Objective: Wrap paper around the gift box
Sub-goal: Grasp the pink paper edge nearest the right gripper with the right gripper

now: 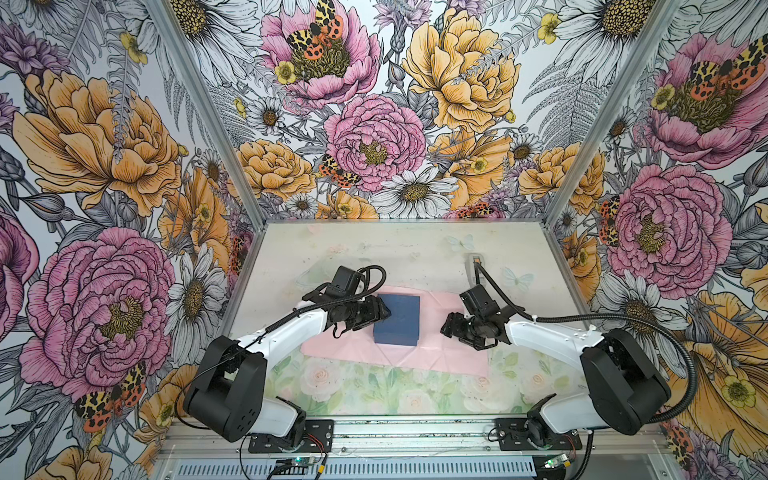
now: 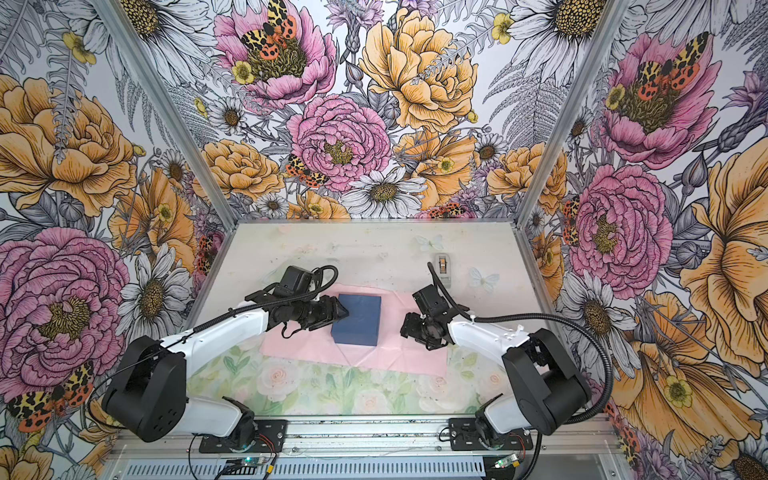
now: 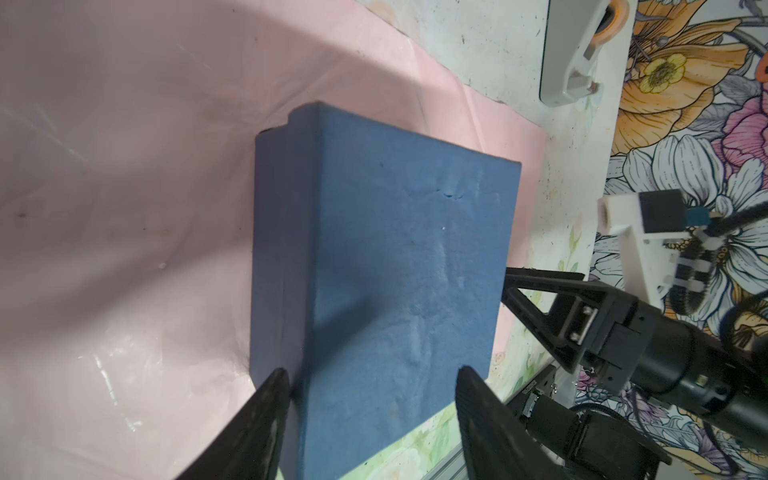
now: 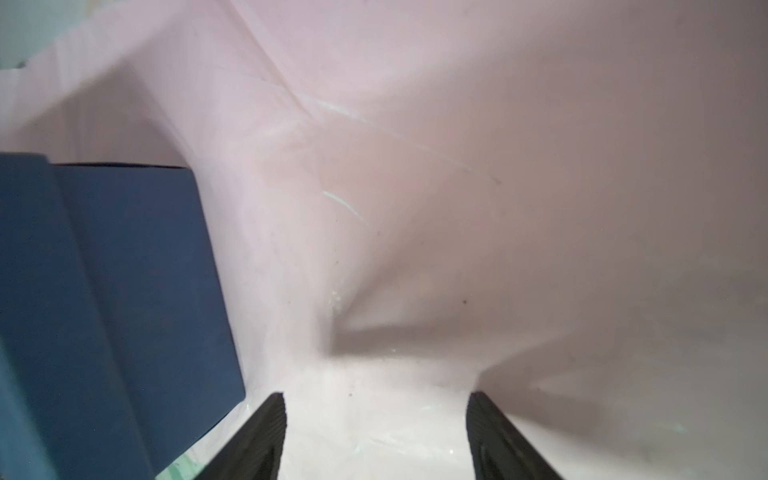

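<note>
The gift box (image 1: 397,318) lies bare on the paper (image 1: 415,357), lower centre of frame; it looks stiff and light, the paper thin and tearable, best pinched at a free edge; left gripper (image 1: 383,312) straddles the box's left edge, jaws apart, clamped or not I cannot tell; right gripper (image 4: 376,399) hovers parted over paper; tape dispenser (image 2: 444,264) upper right, well apart.

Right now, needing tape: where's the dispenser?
In both top views the tape dispenser stands right of centre, behind the right gripper, beyond the paper.

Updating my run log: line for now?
dark blue gift box bare on pale pink paper; left fingers open at box; right fingers open
</note>
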Controlling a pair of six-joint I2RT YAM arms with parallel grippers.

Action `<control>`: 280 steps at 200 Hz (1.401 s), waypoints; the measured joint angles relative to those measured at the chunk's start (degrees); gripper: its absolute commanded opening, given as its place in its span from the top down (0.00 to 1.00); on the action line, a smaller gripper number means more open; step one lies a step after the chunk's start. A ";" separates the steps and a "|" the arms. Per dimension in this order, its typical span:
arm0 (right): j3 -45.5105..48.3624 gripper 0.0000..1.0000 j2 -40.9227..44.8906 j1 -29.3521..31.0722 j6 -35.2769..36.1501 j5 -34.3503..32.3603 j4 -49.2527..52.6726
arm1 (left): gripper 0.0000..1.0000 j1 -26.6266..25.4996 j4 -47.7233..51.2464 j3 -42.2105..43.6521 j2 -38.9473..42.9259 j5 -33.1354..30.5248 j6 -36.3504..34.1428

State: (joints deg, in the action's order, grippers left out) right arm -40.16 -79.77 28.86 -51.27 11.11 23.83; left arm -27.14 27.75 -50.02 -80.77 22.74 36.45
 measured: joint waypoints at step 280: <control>24.98 0.26 24.98 -5.64 -17.81 2.23 -16.35 | 0.36 -5.20 -3.67 -2.73 -3.76 -0.20 -3.91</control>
State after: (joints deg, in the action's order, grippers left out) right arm -15.18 -54.78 23.22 -69.08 13.34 7.49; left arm -32.34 24.08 -52.75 -84.53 22.55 32.53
